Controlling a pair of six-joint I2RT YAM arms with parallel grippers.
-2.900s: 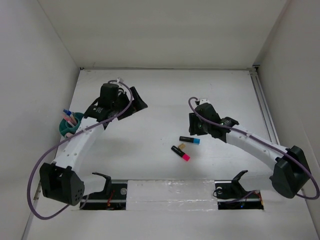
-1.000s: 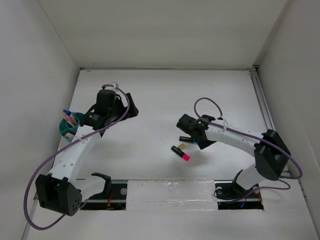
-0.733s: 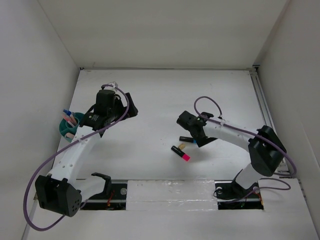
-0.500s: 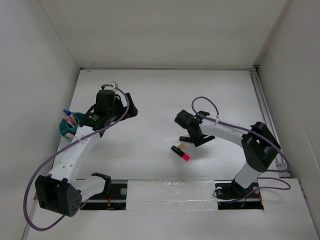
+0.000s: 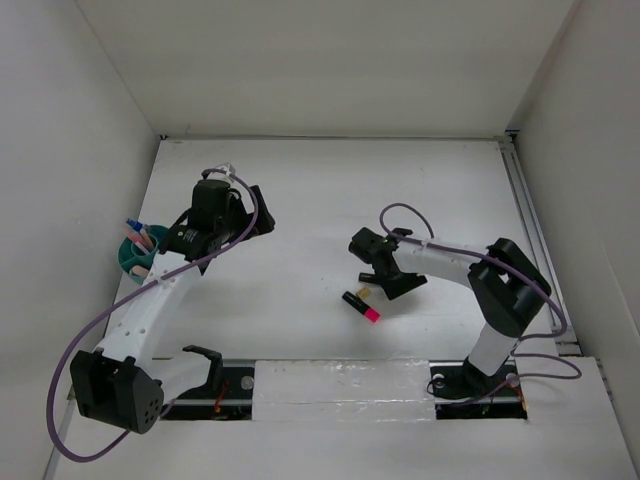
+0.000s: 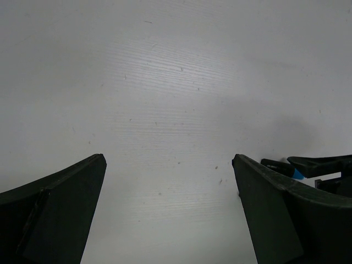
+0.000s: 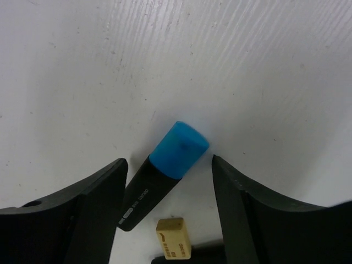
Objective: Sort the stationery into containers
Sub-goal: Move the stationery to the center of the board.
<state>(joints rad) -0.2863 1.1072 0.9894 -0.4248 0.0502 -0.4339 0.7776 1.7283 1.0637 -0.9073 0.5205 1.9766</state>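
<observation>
At the far left edge of the tabletop (image 5: 300, 180) stands the teal organizer (image 5: 127, 262), with a few pens (image 5: 135, 231) upright inside it (a blue cap and pink shafts show above the rim). Just right of it the left tool (image 6: 168, 159) hangs over bare white surface, released, its jaws spread wide with nothing between them. Right of centre the right tool (image 7: 169, 162) is down low over a blue-capped black marker (image 7: 165, 170) lying flat on the tabletop; its jaws are parted, one on each side of the blue cap and close to it, not clamped on it. A tan eraser (image 7: 173, 237) lies just beside the marker's black barrel. Near both, toward the arm bases, lies a pink-ended black marker (image 5: 361, 306), untouched.
</observation>
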